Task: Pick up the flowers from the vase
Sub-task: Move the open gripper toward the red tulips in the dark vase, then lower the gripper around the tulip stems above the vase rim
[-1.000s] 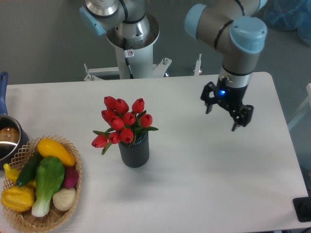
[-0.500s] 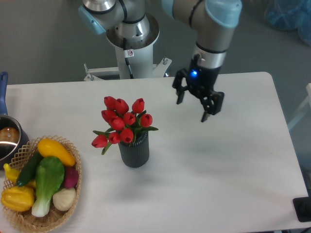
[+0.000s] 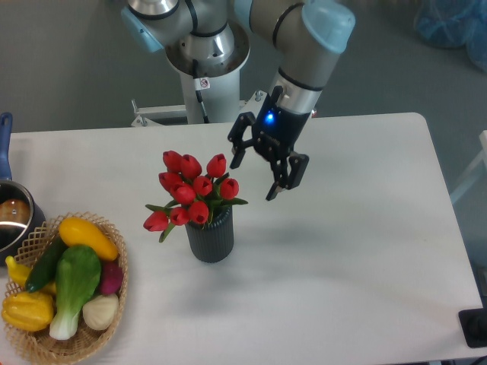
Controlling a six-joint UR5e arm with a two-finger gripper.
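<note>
- Progress is judged to be early: the flowers (image 3: 194, 196) are seen standing in the vase (image 3: 210, 237), so nothing has been lifted yet.
- The vase is placed a little left of the middle of the bench (image 3: 350, 251), upright, with the red buds and green leaves spread above its mouth.
- The gripper (image 3: 253, 172) is held in the air at about two o'clock from the bunch, near it but not touching any bud or leaf as far as can be seen.
- The jaws are spread wide, and nothing is held between them.
- One jaw tip is seen just beside the upper right bud; the other hangs lower, at about three o'clock from the bunch, over bare bench.
- The wrist is tilted, so the jaws are pointed down and toward the flowers rather than straight down.
- What is left, by judgement: the jaws must be brought around the stems or the tight part of the bunch, closed on it, and the bunch drawn up out of the vase.
- A grip on the loose buds alone is judged risky, since they could be crushed or slip; the vase could also be tipped if the bunch is pulled sideways.
- A basket (image 3: 46, 346) of vegetables and a pot (image 3: 11, 217) are set at eight and nine o'clock from the vase, well apart from it.
</note>
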